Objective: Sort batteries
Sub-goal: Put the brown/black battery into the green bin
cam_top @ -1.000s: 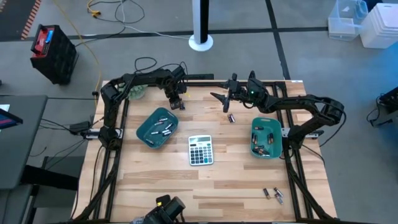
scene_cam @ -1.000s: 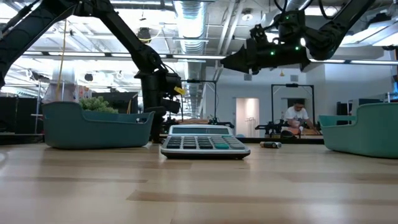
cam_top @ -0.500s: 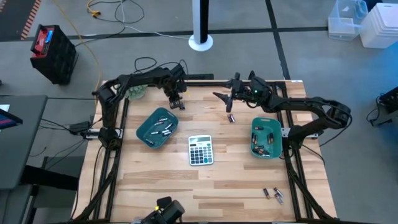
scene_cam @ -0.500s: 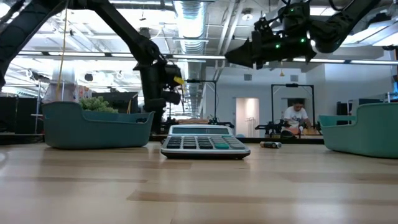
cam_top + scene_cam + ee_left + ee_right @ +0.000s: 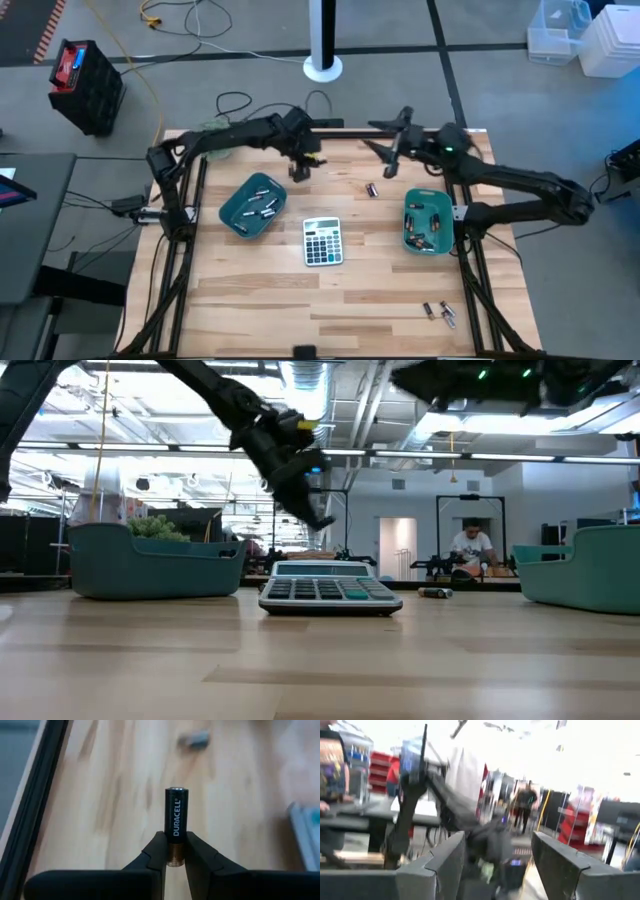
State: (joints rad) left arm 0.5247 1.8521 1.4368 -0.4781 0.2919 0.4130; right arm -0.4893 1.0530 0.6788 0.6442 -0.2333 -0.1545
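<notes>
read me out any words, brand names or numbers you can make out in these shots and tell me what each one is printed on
"DURACELL": on the battery pinched in the left gripper, left wrist view.
Calculator keys and display: too small to read.
Batteries in the teal trays: markings too small to read.

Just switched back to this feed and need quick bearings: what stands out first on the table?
The left gripper is shut on a black, copper-ended Duracell battery, raised over the table's far side. The grey calculator sits mid-table between two teal plastic trays holding batteries. The right gripper hangs open near the far edge, above a loose battery.
</notes>
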